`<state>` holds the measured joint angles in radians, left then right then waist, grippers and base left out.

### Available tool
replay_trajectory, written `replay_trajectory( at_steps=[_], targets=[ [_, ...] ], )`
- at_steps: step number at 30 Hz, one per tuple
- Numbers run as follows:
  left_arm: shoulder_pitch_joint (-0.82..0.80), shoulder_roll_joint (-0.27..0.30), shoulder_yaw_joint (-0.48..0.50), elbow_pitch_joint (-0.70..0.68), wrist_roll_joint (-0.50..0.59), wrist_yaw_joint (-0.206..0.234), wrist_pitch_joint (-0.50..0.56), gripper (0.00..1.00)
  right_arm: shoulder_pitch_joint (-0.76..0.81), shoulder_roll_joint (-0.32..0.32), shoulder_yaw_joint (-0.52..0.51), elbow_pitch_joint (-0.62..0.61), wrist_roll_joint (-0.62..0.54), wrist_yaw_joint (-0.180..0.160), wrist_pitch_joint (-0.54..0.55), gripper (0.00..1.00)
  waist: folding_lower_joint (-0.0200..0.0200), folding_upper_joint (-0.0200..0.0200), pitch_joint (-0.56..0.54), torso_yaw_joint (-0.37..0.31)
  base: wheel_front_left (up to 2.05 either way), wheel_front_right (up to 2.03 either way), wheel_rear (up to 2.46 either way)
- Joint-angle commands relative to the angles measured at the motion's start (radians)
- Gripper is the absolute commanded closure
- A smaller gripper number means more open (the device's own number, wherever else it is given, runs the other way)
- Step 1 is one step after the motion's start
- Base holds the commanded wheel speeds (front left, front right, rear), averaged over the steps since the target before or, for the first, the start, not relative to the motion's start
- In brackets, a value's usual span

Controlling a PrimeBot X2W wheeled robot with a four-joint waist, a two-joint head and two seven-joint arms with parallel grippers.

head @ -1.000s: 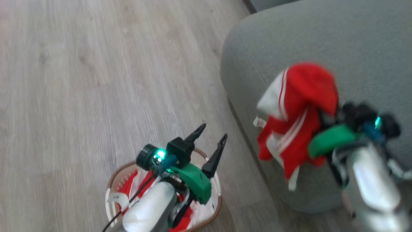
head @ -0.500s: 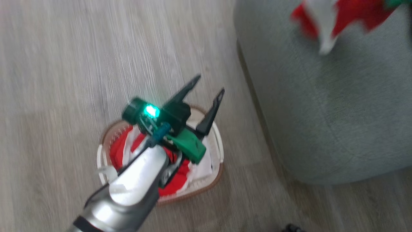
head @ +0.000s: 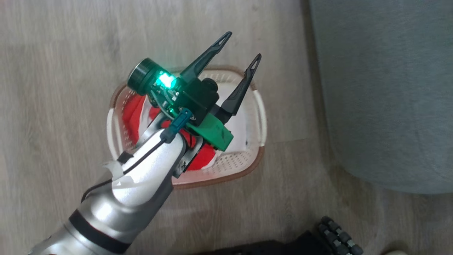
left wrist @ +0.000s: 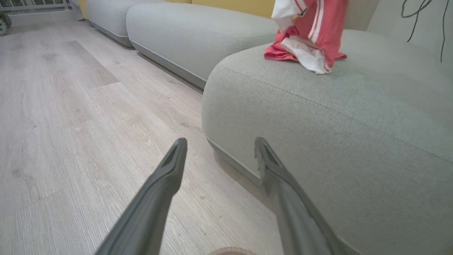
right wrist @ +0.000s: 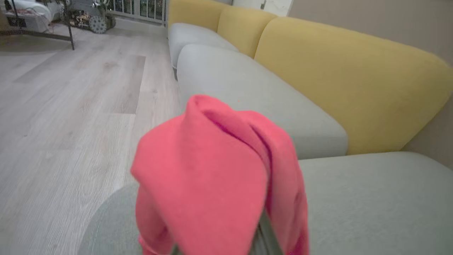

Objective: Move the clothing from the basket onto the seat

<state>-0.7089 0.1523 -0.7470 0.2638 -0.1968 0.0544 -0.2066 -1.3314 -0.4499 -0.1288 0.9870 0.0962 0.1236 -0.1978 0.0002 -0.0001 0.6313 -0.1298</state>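
**Status: left gripper spread over basket, right gripper pinching jersey at seat**

Head view: the left gripper hangs above the basket w/ both dark fingers wide apart and nothing btwn them. Its tips point past the far rim. The basket stands on the pale wood floor, near the seat's side w/ a strip of floor btwn the two. The clothing lies inside the basket as red folds plus a white panel. Much of it is hidden under the forearm and the green wrist housing. A black ribbed part sits at the bottom edge; can't tell what it is.

Left wrist view: the same two fingers stand apart over the floor, w/ the seat's rounded corner just to one side. The jersey hangs down from past the frame's top edge. It's red w/ white stripes and a white flap. Its lower end touches the top of the seat, well back from the rounded edge.

Right wrist view: the jersey drapes over the right gripper and covers nearly all of it. Only a sliver of grey finger shows at the bottom edge. The jaws are pressed together w/ the fabric caught in them. The seat lies below and behind the cloth. Beyond it are more grey cushions and yellow backrests.
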Motion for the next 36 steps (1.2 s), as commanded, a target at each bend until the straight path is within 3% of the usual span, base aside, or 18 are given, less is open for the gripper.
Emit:
replay_trajectory(
  at_steps=[1, 8, 9, 10, 12, 17, 25, 36],
  targets=[
    [-0.020, 0.015, 0.015, -0.038, 0.010, 0.005, 0.005, 0.00, -0.023, -0.017, -0.030, 0.016, -0.022, 0.007, -0.010, 1.00, -0.0002, 0.0001, 0.054, 0.048, 0.00, 0.00, 0.00],
    [-0.015, 0.024, 0.001, -0.031, 0.012, 0.007, 0.011, 0.00, -0.004, 0.004, -0.088, 0.144, -0.113, 0.007, -0.037, 1.00, -0.0002, 0.0001, 0.083, 0.056, 0.00, 0.00, 0.00],
    [-0.015, 0.026, 0.001, -0.030, 0.011, 0.008, 0.011, 0.00, -0.005, 0.009, -0.095, 0.153, -0.123, 0.007, -0.041, 0.90, -0.0002, 0.0001, 0.084, 0.054, 0.00, 0.00, 0.00],
    [-0.014, 0.028, 0.001, -0.029, 0.011, 0.008, 0.011, 0.00, -0.005, 0.015, -0.102, 0.160, -0.131, 0.007, -0.045, 0.68, -0.0002, 0.0001, 0.084, 0.052, 0.00, 0.00, 0.00],
    [-0.014, 0.033, 0.002, -0.025, 0.009, 0.010, 0.012, 0.00, -0.007, 0.026, -0.115, 0.174, -0.140, 0.007, -0.050, 0.02, -0.0002, 0.0001, 0.081, 0.046, 0.00, 0.00, 0.00],
    [-0.011, 0.037, 0.003, -0.017, 0.003, 0.015, 0.014, 0.00, 0.001, 0.046, -0.106, 0.187, -0.148, 0.007, -0.058, 0.00, -0.0002, 0.0001, 0.065, 0.030, 0.00, 0.00, 0.00],
    [0.010, 0.048, 0.018, 0.001, -0.020, 0.033, 0.007, 0.00, 0.089, 0.087, 0.038, 0.145, -0.037, 0.007, -0.063, 0.00, -0.0002, 0.0001, 0.007, -0.014, 0.00, 0.00, 0.00],
    [0.062, 0.046, 0.061, 0.037, -0.078, 0.059, -0.028, 0.00, 0.301, 0.013, 0.287, -0.044, 0.169, 0.007, -0.064, 0.00, -0.0002, 0.0001, -0.142, -0.021, 0.00, 0.00, 0.00]
  ],
)
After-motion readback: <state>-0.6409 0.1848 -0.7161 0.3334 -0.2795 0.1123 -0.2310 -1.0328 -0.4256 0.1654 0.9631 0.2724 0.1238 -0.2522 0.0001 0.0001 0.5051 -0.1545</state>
